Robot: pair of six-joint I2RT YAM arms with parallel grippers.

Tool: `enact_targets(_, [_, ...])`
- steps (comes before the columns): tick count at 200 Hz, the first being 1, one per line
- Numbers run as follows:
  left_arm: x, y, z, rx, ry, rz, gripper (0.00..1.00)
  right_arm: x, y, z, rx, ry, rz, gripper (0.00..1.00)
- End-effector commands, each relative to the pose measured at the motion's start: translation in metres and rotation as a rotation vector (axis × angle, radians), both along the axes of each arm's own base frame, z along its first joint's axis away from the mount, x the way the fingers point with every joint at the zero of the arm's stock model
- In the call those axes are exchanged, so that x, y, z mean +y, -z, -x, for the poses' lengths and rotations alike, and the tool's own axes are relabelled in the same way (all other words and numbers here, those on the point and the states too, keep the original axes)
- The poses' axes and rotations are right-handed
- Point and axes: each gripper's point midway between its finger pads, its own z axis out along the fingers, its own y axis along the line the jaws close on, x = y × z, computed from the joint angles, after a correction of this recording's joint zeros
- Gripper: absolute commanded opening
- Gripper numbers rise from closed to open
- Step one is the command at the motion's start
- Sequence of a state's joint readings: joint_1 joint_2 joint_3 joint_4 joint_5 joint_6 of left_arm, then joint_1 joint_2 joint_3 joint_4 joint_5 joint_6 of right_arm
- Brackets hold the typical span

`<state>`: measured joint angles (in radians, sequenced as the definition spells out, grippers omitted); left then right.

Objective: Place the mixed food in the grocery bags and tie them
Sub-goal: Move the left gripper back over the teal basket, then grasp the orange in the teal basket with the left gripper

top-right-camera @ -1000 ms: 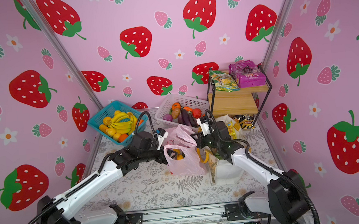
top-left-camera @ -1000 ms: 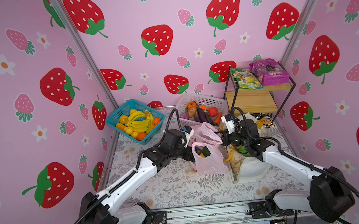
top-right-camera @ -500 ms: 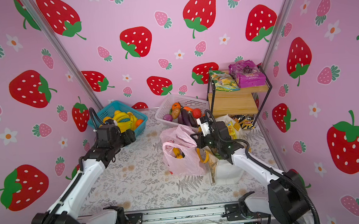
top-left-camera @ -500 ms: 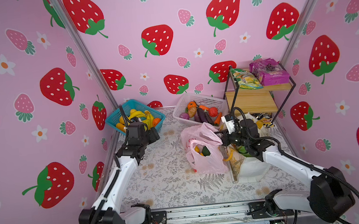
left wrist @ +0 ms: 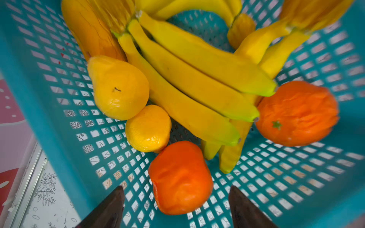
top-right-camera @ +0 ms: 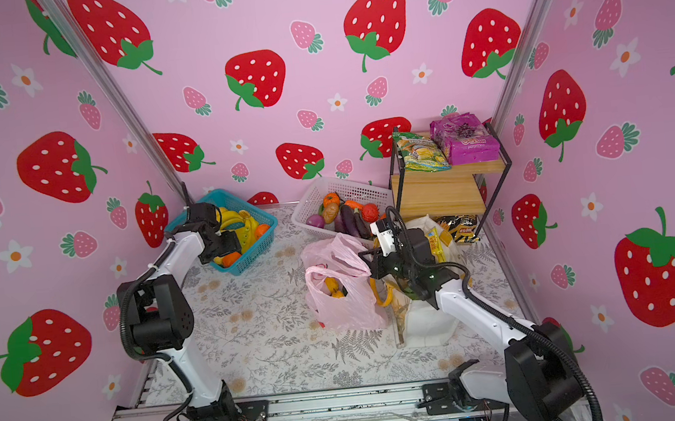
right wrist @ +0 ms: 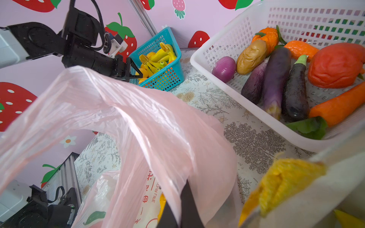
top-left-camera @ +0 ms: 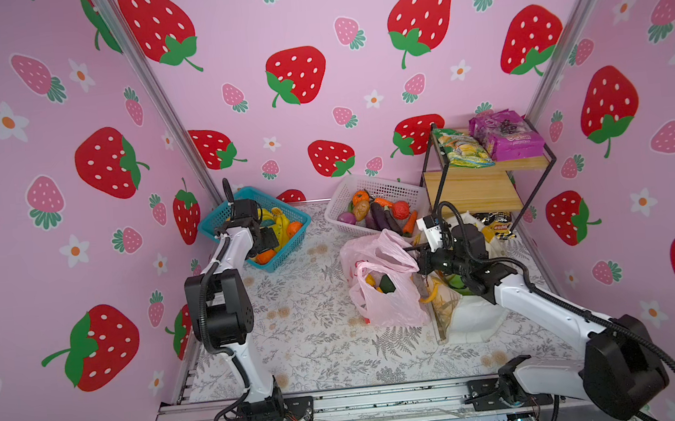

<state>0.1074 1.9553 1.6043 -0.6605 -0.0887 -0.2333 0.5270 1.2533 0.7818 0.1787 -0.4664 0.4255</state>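
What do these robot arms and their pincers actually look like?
The left arm and right arm are alike: white tubular links between chunky black joints, with black ribbed cables looping alongside. The left gripper and right gripper are black, each with two dark, tapering fingers. A small white box sits by the right wrist.

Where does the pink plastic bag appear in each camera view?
Top view: pink plastic bag mid-table, beside the white tote.
Top view: pink plastic bag in the same place.
Left wrist: not in it.
Right wrist: fills the foreground.
Shared landmark: blue basket, in all four.
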Motion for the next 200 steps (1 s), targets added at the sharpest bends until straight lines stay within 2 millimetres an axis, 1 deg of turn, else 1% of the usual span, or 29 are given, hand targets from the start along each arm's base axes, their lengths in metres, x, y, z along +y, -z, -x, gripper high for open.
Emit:
enact_targets(1, [-0.007, 0.006, 0.007, 0.096, 0.06, 0.018, 0.85, -0.003, 0.004, 0.001, 0.009, 0.001, 0.001, 0.0])
enact_targets(35, [-0.011, 0.025, -0.003, 0.133, 0.084, 0.05, 0.86, -0.004, 0.003, 0.002, 0.004, 0.005, 0.002, 0.0])
enact_targets(59, [-0.014, 0.035, -0.004, 0.168, 0.095, 0.065, 0.84, -0.006, 0.002, 0.002, -0.004, 0.014, 0.007, 0.0])
enact_targets(84, [-0.014, 0.045, -0.002, 0.199, 0.097, 0.066, 0.84, -0.006, 0.004, 0.001, 0.0, 0.015, 0.008, 0.0])
enact_targets(118, [-0.01, 0.066, 0.007, 0.269, 0.092, 0.052, 0.86, -0.005, 0.006, 0.001, 0.006, 0.011, 0.006, 0.0])
enact_targets(139, [-0.012, 0.072, 0.007, 0.282, 0.096, 0.05, 0.86, -0.005, 0.006, 0.001, 0.004, 0.012, 0.007, 0.0])
enact_targets(152, [-0.012, 0.073, 0.005, 0.282, 0.094, 0.05, 0.83, -0.005, 0.007, 0.001, 0.006, 0.011, 0.007, 0.0])
enact_targets(173, [-0.012, 0.066, 0.0, 0.259, 0.085, 0.058, 0.72, -0.005, 0.008, 0.001, 0.007, 0.012, 0.008, 0.0])
enact_targets(186, [-0.014, 0.057, -0.004, 0.226, 0.085, 0.066, 0.64, -0.005, 0.007, 0.001, 0.005, 0.013, 0.009, 0.0])
enact_targets(200, [-0.014, 0.043, -0.008, 0.183, 0.076, 0.068, 0.58, -0.006, 0.008, 0.001, 0.006, 0.014, 0.011, 0.0])
